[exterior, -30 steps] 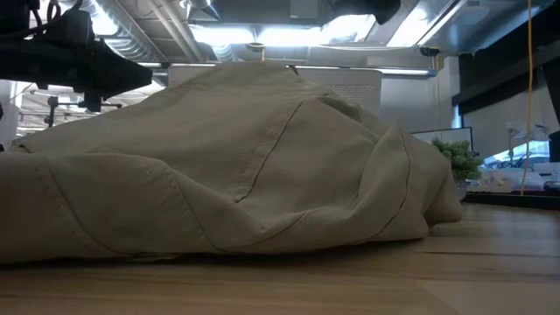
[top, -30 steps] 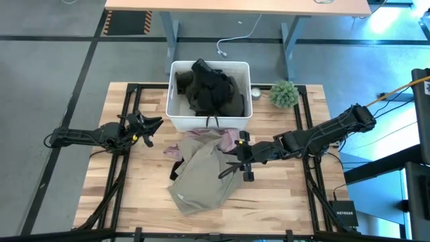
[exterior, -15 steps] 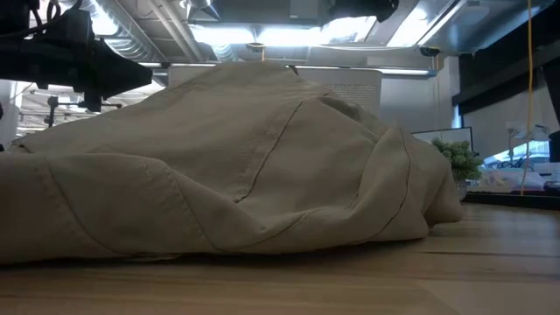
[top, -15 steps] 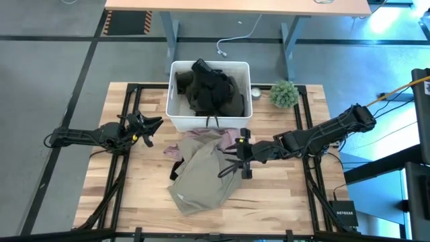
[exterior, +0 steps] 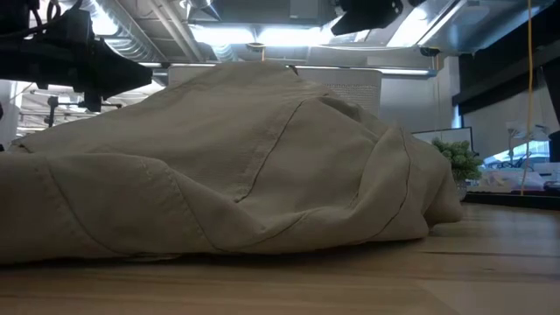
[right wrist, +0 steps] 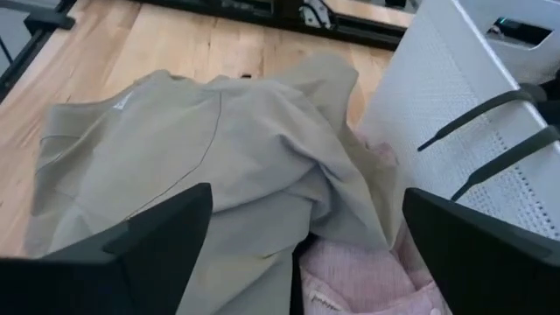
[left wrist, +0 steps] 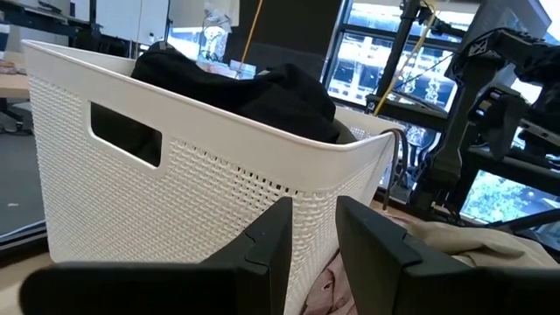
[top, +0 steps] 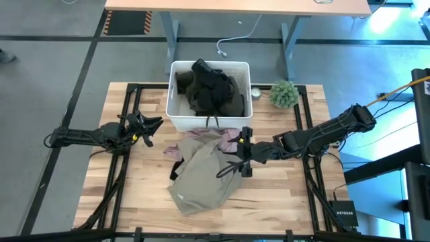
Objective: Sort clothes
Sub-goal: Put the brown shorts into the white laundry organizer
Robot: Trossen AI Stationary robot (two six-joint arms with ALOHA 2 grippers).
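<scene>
A beige garment (top: 201, 176) lies crumpled on the table's middle and fills the low view (exterior: 227, 175). A mottled pink garment (top: 220, 138) lies partly under its far edge, against the white tub (top: 176, 115). Dark olive and black garments (top: 211, 91) are heaped in the tub, and two black straps (right wrist: 477, 122) hang over its near wall. My right gripper (top: 244, 152) hovers open, fingers wide apart, over the beige garment's right edge and the pink one (right wrist: 350, 276). My left gripper (top: 153, 124) waits at the tub's left, open by a narrow gap (left wrist: 313, 249).
A small green plant (top: 283, 93) stands at the tub's right on the table's far side. A bit of black cloth (top: 176, 168) shows at the beige garment's left edge. Bare wood lies along the near edge and at both sides (top: 282, 195).
My right gripper is still wide open above the right edge of the beige garment, staying nearly in place. The garments lie as they did.
</scene>
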